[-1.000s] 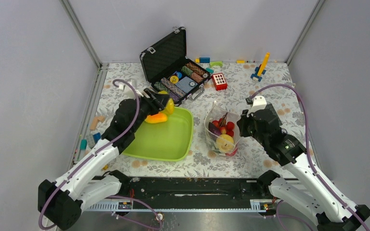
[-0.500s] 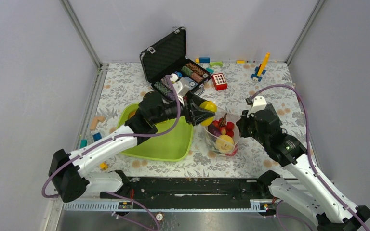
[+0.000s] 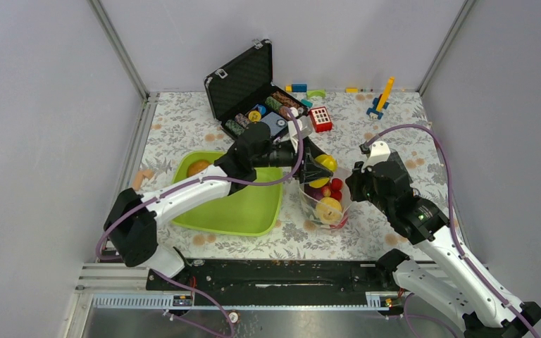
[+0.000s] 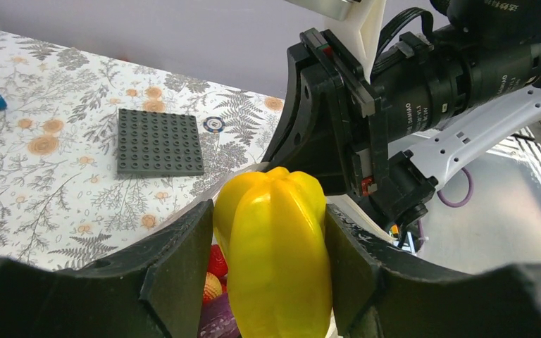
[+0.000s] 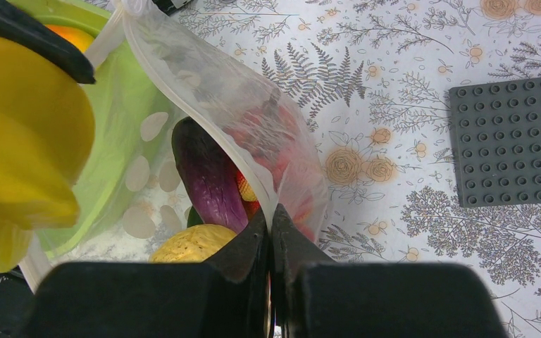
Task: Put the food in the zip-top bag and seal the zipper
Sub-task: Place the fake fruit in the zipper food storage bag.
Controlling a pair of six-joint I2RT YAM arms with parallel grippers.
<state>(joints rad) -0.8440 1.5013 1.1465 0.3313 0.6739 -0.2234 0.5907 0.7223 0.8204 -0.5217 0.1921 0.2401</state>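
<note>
My left gripper (image 3: 318,171) is shut on a ridged yellow fruit (image 4: 276,253) and holds it over the open mouth of the clear dotted zip-top bag (image 3: 322,201). The fruit also shows in the right wrist view (image 5: 25,134). My right gripper (image 5: 270,224) is shut on the bag's mouth edge, on the pale zipper strip (image 5: 190,98), holding the bag open. Inside the bag lie a purple eggplant (image 5: 208,176), red berries (image 3: 334,185) and a bumpy yellow fruit (image 5: 194,243). An orange fruit (image 3: 198,167) lies in the green tray.
The lime-green tray (image 3: 253,211) lies left of the bag. An open black case with poker chips (image 3: 257,98) stands behind it. A red block (image 3: 320,119), coloured blocks (image 3: 380,98) and a dark grey baseplate (image 5: 514,141) lie around.
My left gripper has carried the yellow fruit from over the tray's far edge rightward to above the bag's mouth. The right arm and the bag have stayed still.
</note>
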